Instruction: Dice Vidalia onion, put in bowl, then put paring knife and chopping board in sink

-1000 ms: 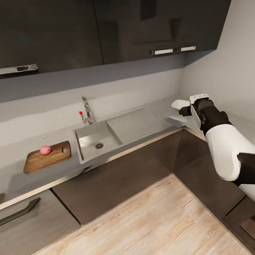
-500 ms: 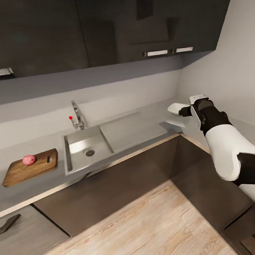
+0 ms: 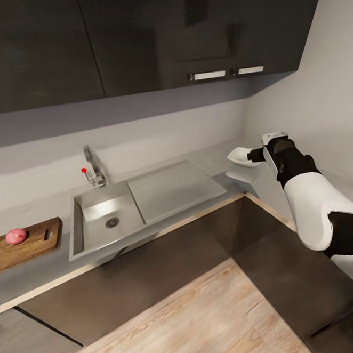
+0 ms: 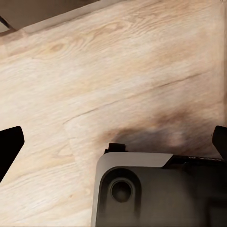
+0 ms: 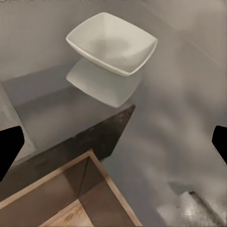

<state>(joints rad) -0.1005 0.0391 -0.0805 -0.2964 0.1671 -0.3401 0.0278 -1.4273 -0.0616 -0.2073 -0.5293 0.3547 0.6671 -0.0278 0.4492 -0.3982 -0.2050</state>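
Head view shows my right arm (image 3: 312, 196) stretched out over the corner of the grey countertop (image 3: 40, 274), with my right gripper (image 3: 257, 154) at its end right beside the white bowl (image 3: 243, 157); from here the arm hides the fingers, so contact with the bowl is hard to judge. The bowl sits in the counter's corner, its reflection lying under it on the glossy surface. To the left of it lies the sunken drainboard (image 3: 172, 187), then the sink (image 3: 103, 220) with its round drain, and behind that the chrome faucet (image 3: 93, 168) with a small red knob. Well left of the sink, at the picture's edge, the chopping board (image 3: 27, 245) lies on the counter with the pinkish Vidalia onion (image 3: 16, 236) resting whole on it. Dark upper cabinets (image 3: 132, 36) hang above, and light wood floor (image 3: 173, 326) runs below.

Through the right wrist camera the bowl (image 5: 112, 43) stands ahead of my spread fingertips (image 5: 9, 146), which sit at the two edges of the picture with nothing between them: that gripper is released.

My left wrist camera looks down at wood floor (image 4: 113, 71), the left gripper's fingertips (image 4: 9, 144) likewise wide apart and holding nothing.
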